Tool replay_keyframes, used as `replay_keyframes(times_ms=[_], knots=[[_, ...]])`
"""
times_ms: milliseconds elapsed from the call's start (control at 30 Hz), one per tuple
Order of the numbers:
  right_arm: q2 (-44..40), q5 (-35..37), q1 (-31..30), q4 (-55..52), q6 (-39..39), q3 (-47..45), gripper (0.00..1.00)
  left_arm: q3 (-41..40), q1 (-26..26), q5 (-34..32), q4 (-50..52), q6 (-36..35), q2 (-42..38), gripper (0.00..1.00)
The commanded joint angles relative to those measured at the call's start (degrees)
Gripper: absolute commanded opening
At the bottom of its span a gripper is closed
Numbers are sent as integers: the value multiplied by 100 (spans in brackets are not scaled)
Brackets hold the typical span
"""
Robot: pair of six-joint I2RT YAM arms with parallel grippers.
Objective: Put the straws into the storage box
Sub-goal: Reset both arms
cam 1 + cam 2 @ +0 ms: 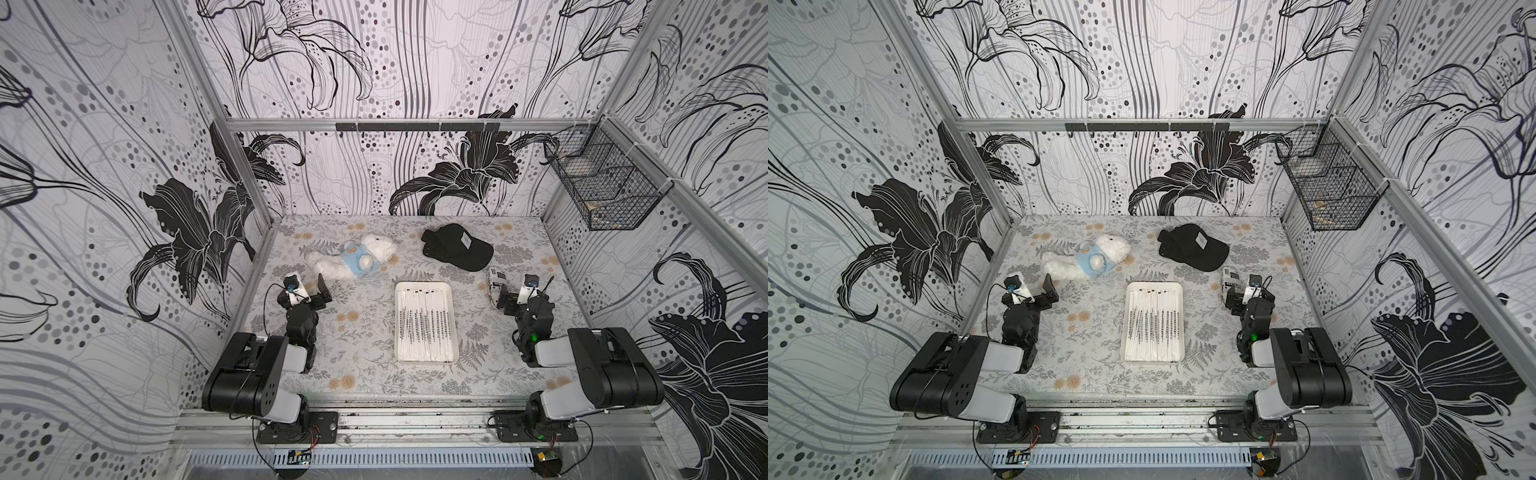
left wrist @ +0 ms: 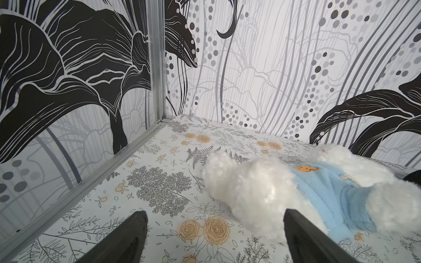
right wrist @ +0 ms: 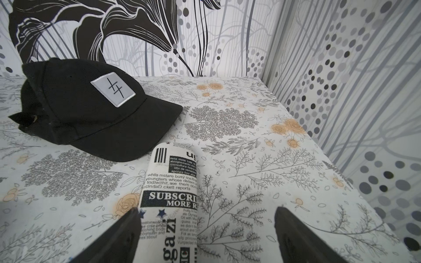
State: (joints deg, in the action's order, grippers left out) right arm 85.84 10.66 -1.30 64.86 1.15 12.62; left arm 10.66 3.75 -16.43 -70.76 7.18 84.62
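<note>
Jaws on both arms stand wide apart and hold nothing. The left gripper (image 2: 214, 213) frames bare tabletop, with the plush toy (image 2: 262, 193) just beyond one finger. The right gripper (image 3: 206, 209) sits low by the printed packet (image 3: 170, 182), which lies mostly between the two fingers, close to the left one; I cannot tell whether they touch. Outward from there, the straws (image 1: 424, 328) lie lengthwise, side by side, in the storage box (image 1: 424, 285) at the middle of the table (image 1: 357, 374), filling it nearly rim to rim. With the box as the dial's centre, the left gripper is at about ten o'clock, the right at two, the plush toy at eleven and the black cap (image 3: 91, 113) at one. No loose straw shows on the tabletop in both top views, so the filling looks done and the step in hand is probably parking the arms. To do that well, leave the fingers spread and lift before travelling so the right gripper does not drag the packet. Swing each arm away from the box, not across it. Check the box's twelve o'clock rim, where dark end marks show and I cannot tell whether a straw overhangs.
</note>
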Motion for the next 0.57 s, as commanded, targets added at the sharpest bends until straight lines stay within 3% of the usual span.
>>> replay_keyframes(times_ms=[0, 533], knots=[[17, -71, 25, 284, 57, -8, 96, -28, 13, 67, -299, 1, 4, 98], [11, -64, 24, 271, 52, 3, 96, 2, 311, -124, -243, -207, 19, 98]])
